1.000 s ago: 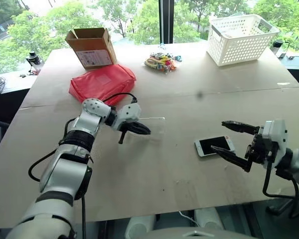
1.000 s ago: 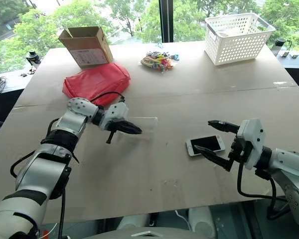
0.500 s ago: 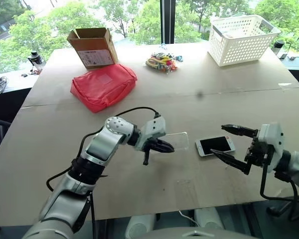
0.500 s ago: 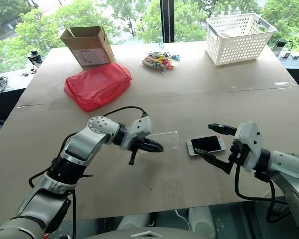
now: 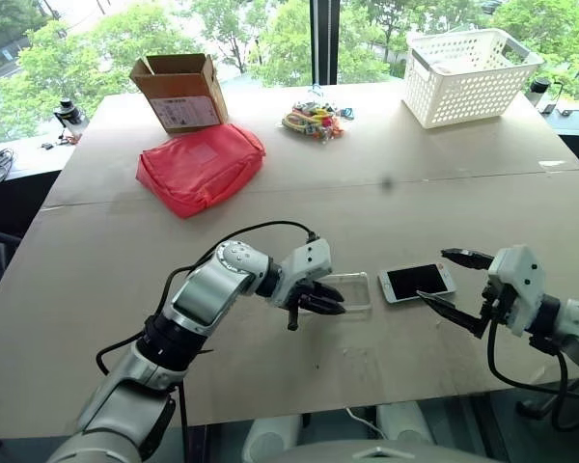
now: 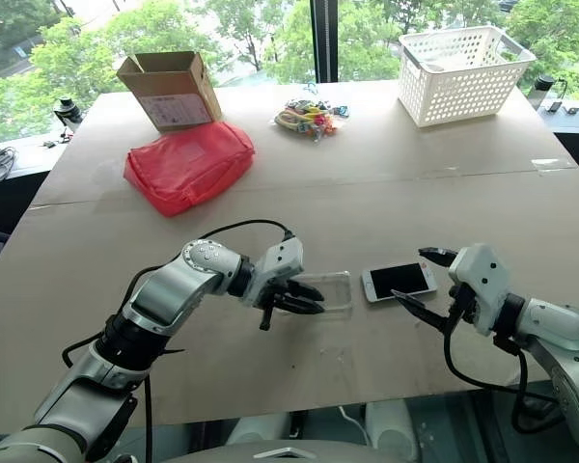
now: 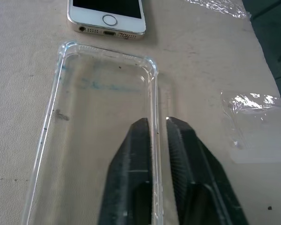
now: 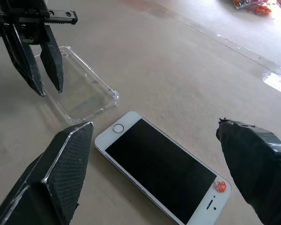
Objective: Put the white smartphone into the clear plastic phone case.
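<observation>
**Case laid flat beside phone, left gripper at the table, right one above it**

Left gripper (image 7: 157, 123) straddles one long rim of the clear case (image 5: 349, 290), fingers slightly apart, rim in the gap, not clamped. Case lies flat on table (image 5: 299, 188), just beside the phone (image 5: 417, 282), short ends near, not touching. Right gripper (image 5: 447, 282) spread wide above phone's near end, holding nothing. Further back: red pouch (image 5: 201, 166), cardboard box (image 5: 178, 92), white basket (image 5: 470, 73).

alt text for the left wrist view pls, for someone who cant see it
The left gripper has its jaws slightly apart astride one long rim of the clear plastic phone case, which lies flat on the tan table. Just past the case's far end lies the white smartphone, screen up.
</observation>
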Controlling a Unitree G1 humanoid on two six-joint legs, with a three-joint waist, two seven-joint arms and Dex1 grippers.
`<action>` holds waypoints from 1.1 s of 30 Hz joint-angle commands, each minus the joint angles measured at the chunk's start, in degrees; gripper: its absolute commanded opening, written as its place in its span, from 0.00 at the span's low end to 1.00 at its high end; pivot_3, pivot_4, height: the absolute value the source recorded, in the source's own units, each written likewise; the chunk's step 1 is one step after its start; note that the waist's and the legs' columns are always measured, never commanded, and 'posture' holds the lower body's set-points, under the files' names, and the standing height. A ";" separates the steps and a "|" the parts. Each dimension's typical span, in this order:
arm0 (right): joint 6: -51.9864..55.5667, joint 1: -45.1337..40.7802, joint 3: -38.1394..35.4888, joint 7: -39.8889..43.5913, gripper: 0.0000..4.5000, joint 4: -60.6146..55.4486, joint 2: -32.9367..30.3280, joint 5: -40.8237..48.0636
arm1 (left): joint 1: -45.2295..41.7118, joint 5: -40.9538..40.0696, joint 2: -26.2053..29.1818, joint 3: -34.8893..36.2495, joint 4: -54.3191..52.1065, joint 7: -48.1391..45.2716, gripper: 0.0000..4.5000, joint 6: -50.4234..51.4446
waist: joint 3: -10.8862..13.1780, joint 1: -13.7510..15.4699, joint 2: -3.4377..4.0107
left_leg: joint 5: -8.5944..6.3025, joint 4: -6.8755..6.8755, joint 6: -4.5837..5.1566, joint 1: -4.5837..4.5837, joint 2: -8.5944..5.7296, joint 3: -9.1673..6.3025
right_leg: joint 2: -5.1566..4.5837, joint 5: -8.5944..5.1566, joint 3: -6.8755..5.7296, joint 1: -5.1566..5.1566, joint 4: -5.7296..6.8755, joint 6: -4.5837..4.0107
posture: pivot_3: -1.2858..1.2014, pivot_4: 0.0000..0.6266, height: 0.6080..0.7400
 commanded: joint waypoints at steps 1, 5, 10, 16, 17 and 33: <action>0.53 2.36 0.85 -2.81 1.00 -1.38 0.01 -3.64 | -1.05 -2.46 -0.18 2.85 -2.86 1.86 0.57 0.81 | 0.00 0.06 0.00 | 0.00 0.00 0.00 0.00 0.00 -0.01 | 0.00 0.00 0.00 0.00 0.00 0.00 | 0.52 0.24 1.00; 5.26 6.68 -2.47 -5.20 1.00 -3.95 1.56 -1.08 | -1.29 -4.41 1.26 6.40 -3.98 3.53 0.98 0.92 | 0.00 0.14 0.00 | 0.00 -0.01 0.00 -0.02 0.00 -0.04 | -0.01 0.00 -0.02 0.00 -0.03 0.00 | 0.52 0.24 1.00; 12.64 14.74 -4.87 -5.47 1.00 -6.83 3.14 4.49 | 0.77 -8.52 4.50 11.64 -8.98 3.71 0.99 1.05 | 0.01 0.09 0.02 | 0.00 -0.02 0.00 -0.02 0.04 -0.02 | -0.03 0.00 0.00 0.00 -0.04 0.00 | 0.52 0.24 1.00; 14.41 11.16 -0.90 -9.99 1.00 -3.72 8.92 5.02 | 3.88 -10.93 7.94 15.30 -14.17 5.59 0.99 0.66 | 0.01 -0.18 0.03 | -0.01 -0.09 0.00 0.04 0.12 0.09 | 0.00 -0.01 0.08 0.02 -0.13 -0.01 | 0.52 0.24 1.00; 13.71 9.03 0.31 -10.49 1.00 -1.64 9.62 3.77 | 4.61 -10.85 8.75 15.56 -15.02 5.81 0.99 0.20 | 0.02 -0.13 0.02 | -0.01 -0.09 0.00 0.05 0.12 0.11 | 0.01 0.00 0.09 0.02 -0.14 -0.01 | 0.52 0.24 1.00; 5.40 -31.14 15.71 -6.85 1.00 34.27 16.20 -9.14 | 7.75 -13.32 10.09 17.71 -17.65 12.42 0.99 1.24 | 0.04 -0.63 0.03 | 0.02 -0.09 -0.04 0.18 0.18 0.25 | 0.18 0.05 0.22 -0.01 -0.05 -0.09 | 0.52 0.24 1.00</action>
